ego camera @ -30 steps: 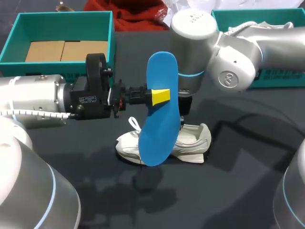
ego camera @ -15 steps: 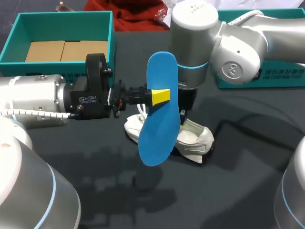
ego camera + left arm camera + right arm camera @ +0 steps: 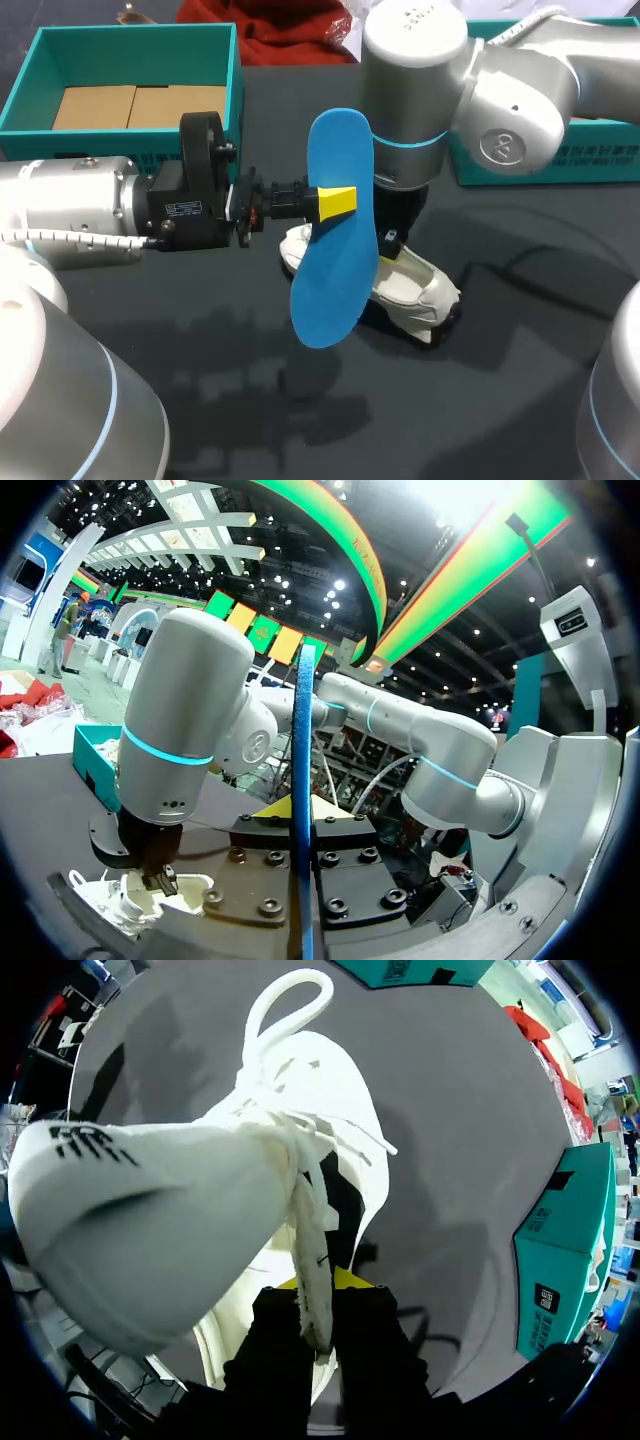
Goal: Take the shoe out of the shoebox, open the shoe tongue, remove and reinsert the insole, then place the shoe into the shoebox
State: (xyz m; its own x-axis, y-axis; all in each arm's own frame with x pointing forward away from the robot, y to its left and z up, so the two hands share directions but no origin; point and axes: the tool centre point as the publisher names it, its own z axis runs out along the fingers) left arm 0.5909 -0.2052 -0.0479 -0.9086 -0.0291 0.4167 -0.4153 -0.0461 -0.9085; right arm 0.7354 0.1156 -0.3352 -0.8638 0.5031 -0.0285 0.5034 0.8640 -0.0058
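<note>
Change: the right arm is dragging the white lace-up sneaker (image 3: 415, 292) across the dark table (image 3: 500, 400) towards its own side. More of the heel is showing past the insole than a second ago, while the left arm is keeping its spot.
Left claw (image 3: 338, 200): clenched. The yellow tips are pinching the blue foam insole (image 3: 335, 230) from both faces around its middle.
Insole: hanging upright in the air, its long axis near vertical, in front of the sneaker's toe in the head view. It is showing edge-on (image 3: 302, 810) in the left wrist view.
Right claw (image 3: 318, 1305): closed tight and grasping the sneaker by a narrow white strip at the edge of its tongue (image 3: 130, 1230). The padded tongue is pulling up out of the shoe.
Sneaker: low over the table's middle, under the right wrist. I cannot tell whether its sole is touching the surface.
Teal shoebox (image 3: 30, 70): sitting at the far left corner, well apart from the sneaker.
</note>
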